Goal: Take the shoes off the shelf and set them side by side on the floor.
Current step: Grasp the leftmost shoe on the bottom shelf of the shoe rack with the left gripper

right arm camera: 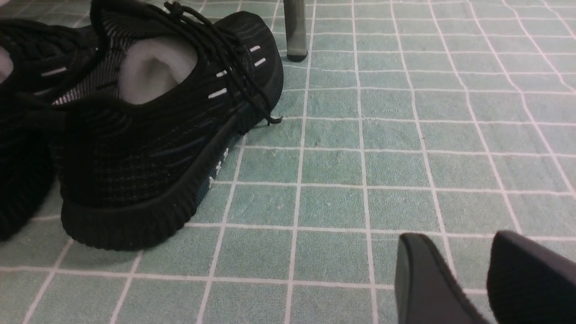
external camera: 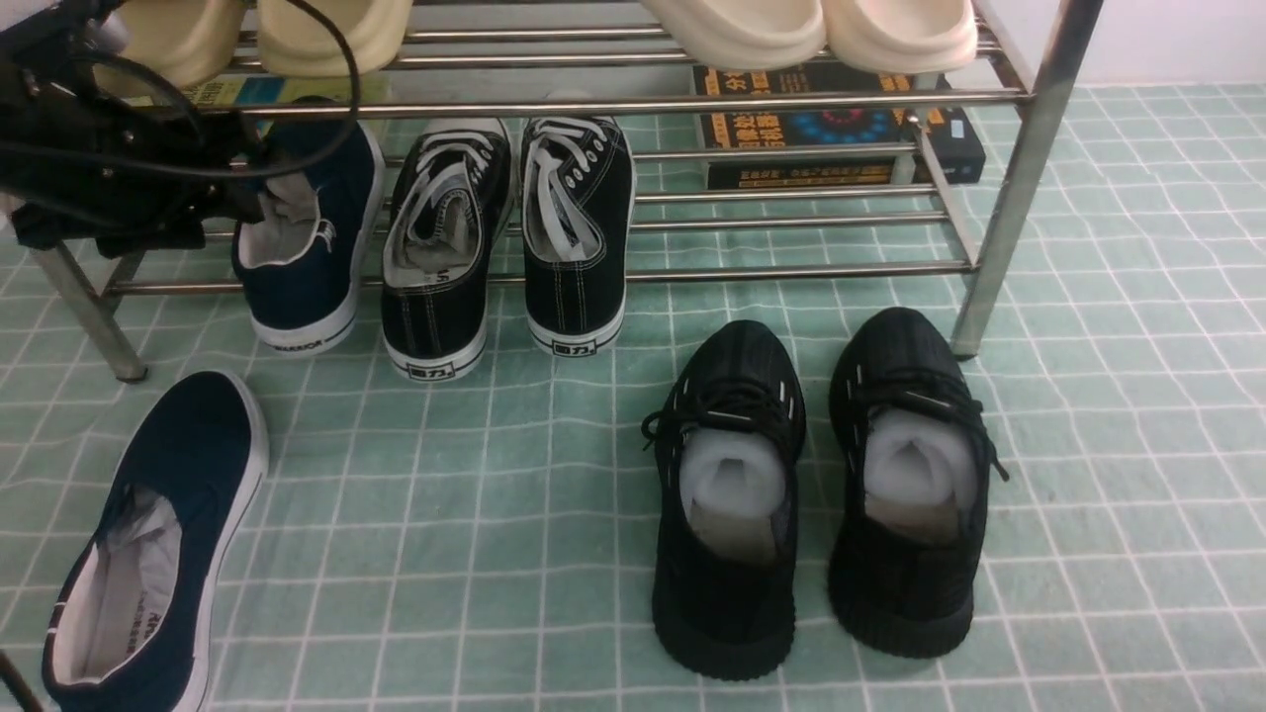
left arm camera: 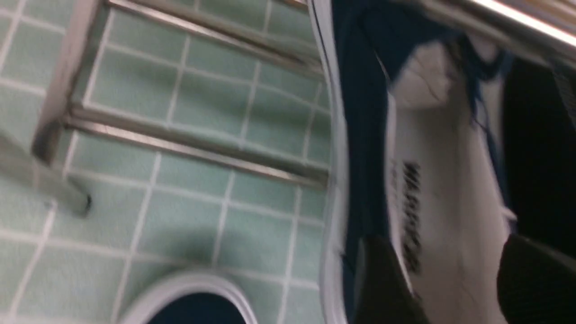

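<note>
One navy slip-on shoe (external camera: 148,554) lies on the pale green floor (external camera: 495,514) at the near left, and its toe (left arm camera: 198,310) shows in the left wrist view. The other navy shoe (external camera: 307,237) rests on the chrome shelf's (external camera: 692,274) lower tier, heel with "WARRIOR" over the front bar. My left gripper (external camera: 259,203) hovers at this shoe's opening. The blurred left wrist view shows it open (left arm camera: 450,252), the grey lining (left arm camera: 450,202) between its spread fingers. My right gripper (right arm camera: 454,236) is low over bare floor (right arm camera: 360,157), slightly open, holding nothing, and is out of the front view.
Two black canvas sneakers with white laces (external camera: 445,247) (external camera: 577,227) sit beside the navy shoe on the lower tier. All-black knit sneakers (external camera: 727,494) (external camera: 910,475) stand on the floor at right, close to my right gripper (right arm camera: 157,135). Cream slippers (external camera: 742,30) fill the top tier. A shelf leg (right arm camera: 295,31) stands behind.
</note>
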